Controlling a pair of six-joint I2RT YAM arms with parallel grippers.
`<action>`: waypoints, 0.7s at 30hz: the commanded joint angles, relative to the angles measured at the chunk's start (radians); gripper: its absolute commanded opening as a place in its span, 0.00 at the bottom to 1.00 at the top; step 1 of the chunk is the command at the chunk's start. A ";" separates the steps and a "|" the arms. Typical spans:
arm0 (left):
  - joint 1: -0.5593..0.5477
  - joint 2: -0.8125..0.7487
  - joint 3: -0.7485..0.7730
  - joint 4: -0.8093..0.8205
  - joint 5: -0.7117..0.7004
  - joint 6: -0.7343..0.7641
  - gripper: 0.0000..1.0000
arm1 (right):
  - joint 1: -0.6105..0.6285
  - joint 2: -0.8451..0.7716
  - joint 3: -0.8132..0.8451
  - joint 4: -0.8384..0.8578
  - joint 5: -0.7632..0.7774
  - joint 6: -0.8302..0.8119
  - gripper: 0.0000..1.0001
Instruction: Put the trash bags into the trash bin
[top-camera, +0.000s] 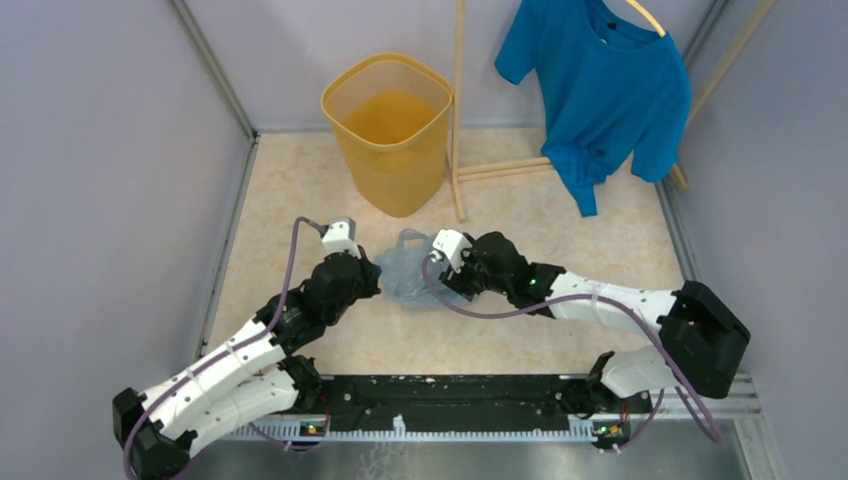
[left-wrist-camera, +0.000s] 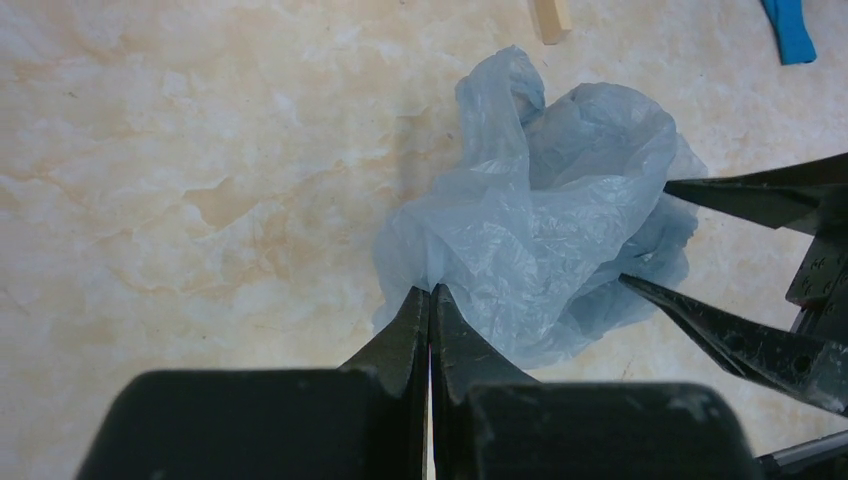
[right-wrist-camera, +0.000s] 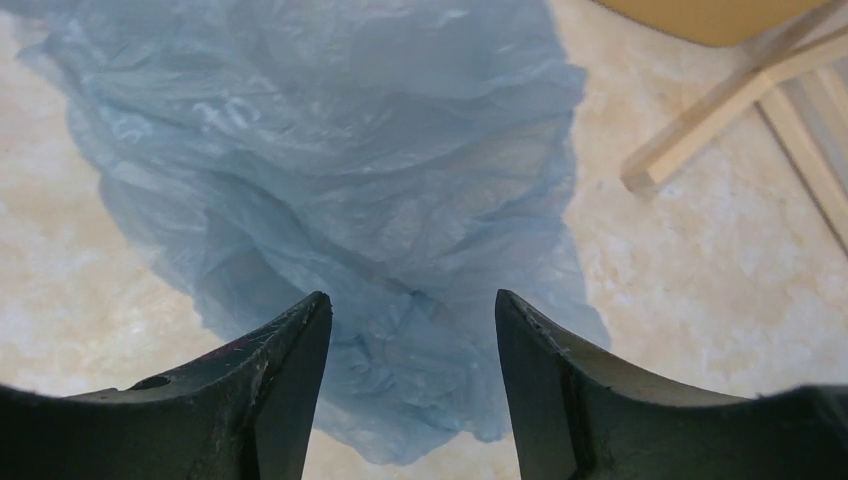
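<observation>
The trash bag (top-camera: 408, 268) is a crumpled pale blue film held up over the marble-patterned floor between my two arms. In the left wrist view my left gripper (left-wrist-camera: 431, 291) is shut, its tips pinching the near edge of the trash bag (left-wrist-camera: 545, 220). My right gripper (right-wrist-camera: 412, 302) stands open over the other side of the trash bag (right-wrist-camera: 340, 170), with film lying between and beneath its fingers. Its two black fingers (left-wrist-camera: 745, 195) also show at the right of the left wrist view. The yellow-orange trash bin (top-camera: 390, 135) stands upright at the back, apart from the bag.
A bright blue T-shirt (top-camera: 600, 90) hangs on a wooden rack (top-camera: 459, 130) at the back right, and the rack's foot (right-wrist-camera: 700, 130) lies behind the bag. Grey walls close in the floor on the left, right and back.
</observation>
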 joint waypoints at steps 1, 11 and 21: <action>0.003 0.013 0.044 0.043 -0.067 0.038 0.00 | 0.000 0.029 -0.032 0.061 -0.148 -0.006 0.61; 0.005 0.047 0.063 -0.002 -0.122 -0.038 0.00 | 0.020 0.018 -0.061 0.067 -0.110 0.080 0.29; 0.011 0.029 0.112 -0.180 -0.299 -0.228 0.00 | 0.055 -0.314 -0.146 0.096 -0.067 0.390 0.00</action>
